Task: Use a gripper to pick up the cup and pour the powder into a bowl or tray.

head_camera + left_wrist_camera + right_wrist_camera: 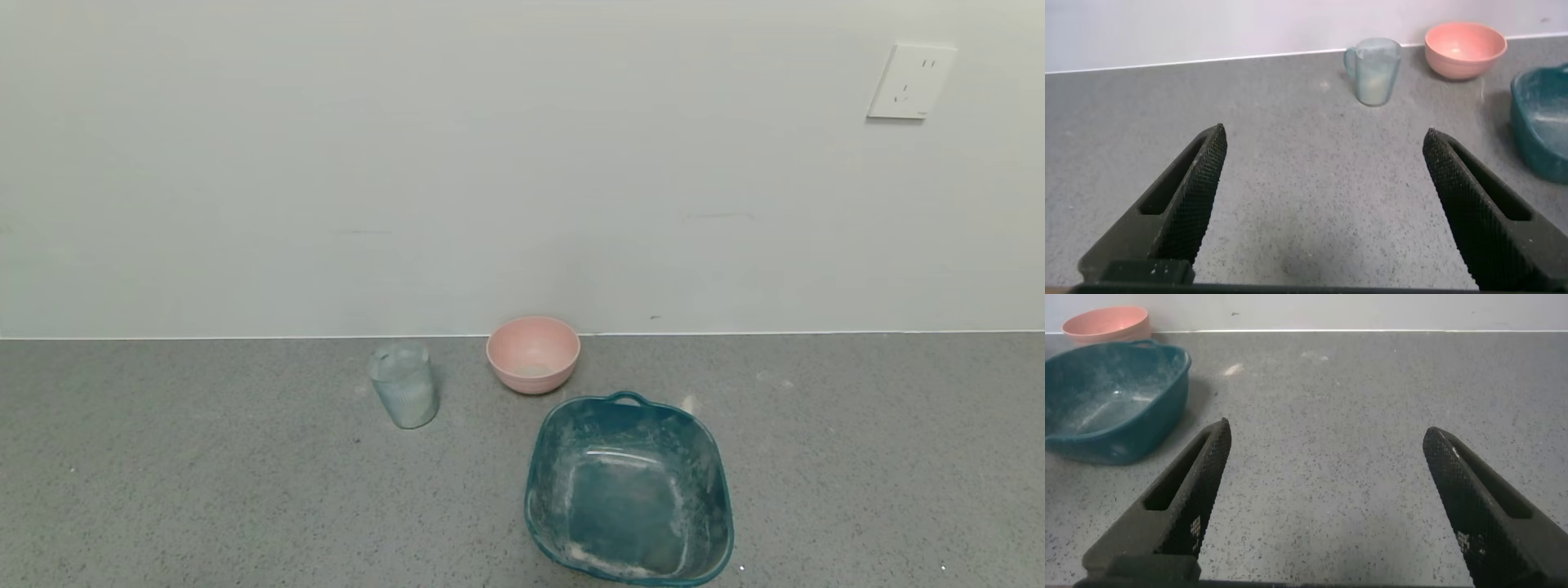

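Observation:
The ribbed clear cup (403, 385) stands upright on the grey counter, left of the pink bowl (533, 354); white powder (1374, 82) fills its lower part. The teal tray (629, 490) sits in front of the bowl, to the right, dusted white inside. Neither arm shows in the head view. My left gripper (1323, 139) is open and empty over bare counter, well short of the cup (1375, 71). My right gripper (1327, 433) is open and empty over bare counter, to the right of the tray (1110, 400).
A white wall runs along the back of the counter (204, 490), with a socket (910, 82) at upper right. Faint white dust specks (771, 380) lie on the counter right of the bowl.

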Available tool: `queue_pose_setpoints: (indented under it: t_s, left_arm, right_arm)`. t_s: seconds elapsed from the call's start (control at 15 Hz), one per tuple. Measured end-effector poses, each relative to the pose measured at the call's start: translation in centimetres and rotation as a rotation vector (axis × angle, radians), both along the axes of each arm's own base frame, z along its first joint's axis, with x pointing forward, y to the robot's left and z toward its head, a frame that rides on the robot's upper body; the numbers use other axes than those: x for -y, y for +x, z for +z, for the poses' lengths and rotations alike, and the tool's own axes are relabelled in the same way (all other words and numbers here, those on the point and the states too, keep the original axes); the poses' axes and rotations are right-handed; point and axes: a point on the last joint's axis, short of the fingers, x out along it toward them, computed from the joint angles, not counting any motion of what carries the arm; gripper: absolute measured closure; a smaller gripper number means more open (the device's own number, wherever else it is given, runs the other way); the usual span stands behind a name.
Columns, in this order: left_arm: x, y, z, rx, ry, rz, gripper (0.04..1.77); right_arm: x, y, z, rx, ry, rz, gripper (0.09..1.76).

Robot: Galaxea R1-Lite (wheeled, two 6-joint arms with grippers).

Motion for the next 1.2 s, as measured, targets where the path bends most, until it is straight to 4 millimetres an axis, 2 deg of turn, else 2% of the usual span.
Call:
queue_pose_setpoints:
  t_s: [0.27, 0.53, 0.67, 1.0, 1.2]
  left_arm:
    - [0.1, -2.5, -1.9, 0.061, -0.009, 0.017, 0.09]
    - [0.2, -3.4, -4.0, 0.160, -0.098, -0.015, 0.09]
    - [0.2, -3.1, -5.0, 0.191, -0.096, -0.019, 0.09]
    - [0.3, -0.6, -8.3, 0.236, -0.040, -0.079, 0.09]
    - [0.4, 0.3, -10.3, 0.185, -0.019, -0.111, 0.09]
  right_arm:
    - [0.0, 0.0, 0.0, 0.000, 0.000, 0.000, 0.14]
    - [0.0, 0.0, 0.0, 0.000, 0.000, 0.000, 0.14]
    - [0.0, 0.0, 0.0, 0.000, 0.000, 0.000, 0.14]
    - [0.0, 0.0, 0.0, 0.000, 0.000, 0.000, 0.14]
    - [0.0, 0.0, 0.0, 0.000, 0.000, 0.000, 0.14]
